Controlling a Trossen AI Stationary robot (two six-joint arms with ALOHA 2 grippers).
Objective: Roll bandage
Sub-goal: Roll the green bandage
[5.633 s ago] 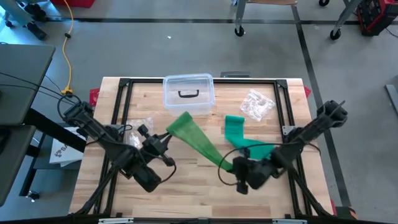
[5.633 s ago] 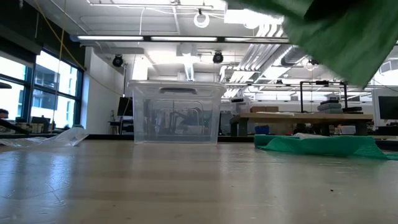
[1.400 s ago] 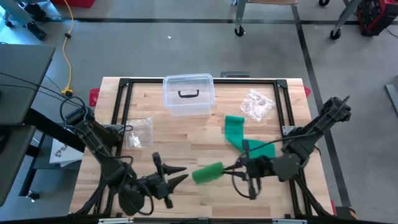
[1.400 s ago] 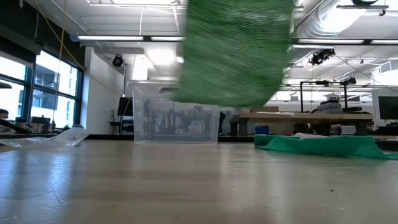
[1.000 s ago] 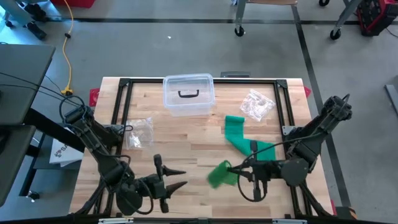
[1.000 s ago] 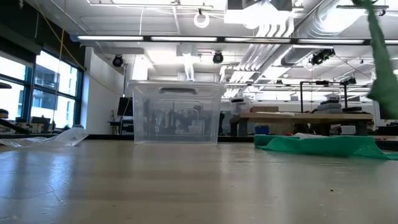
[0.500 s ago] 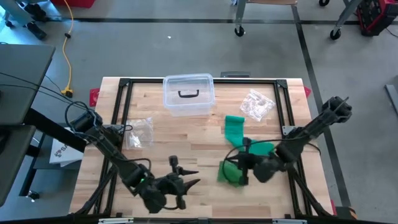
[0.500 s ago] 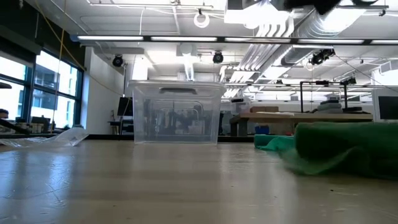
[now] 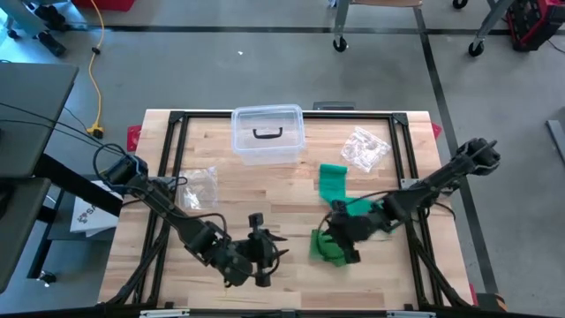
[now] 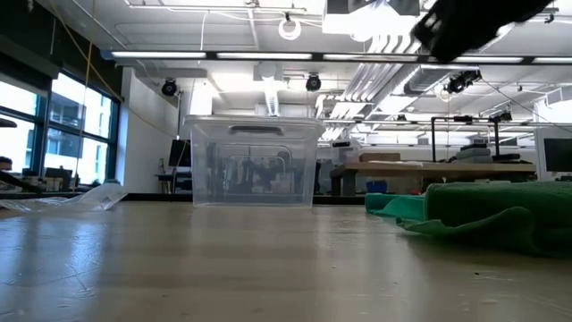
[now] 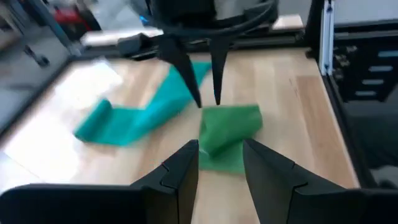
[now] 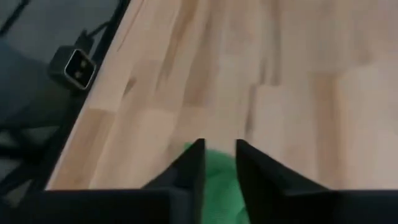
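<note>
The green bandage (image 9: 328, 246) lies in a loose bundle on the wooden tabletop (image 9: 291, 194), toward the front right; a teal-green strip (image 9: 334, 183) runs from it back toward the middle; the right claw (image 9: 342, 240) hangs directly over the bundle, fingers a narrow gap apart with nothing pinched between them; the left claw (image 9: 275, 250) is held high at the front centre, pointed at the bundle, fingers parted and empty; a clear lidded bin (image 9: 267, 133) stands at the back edge; crumpled plastic bags (image 9: 365, 147) lie on either side.
</note>
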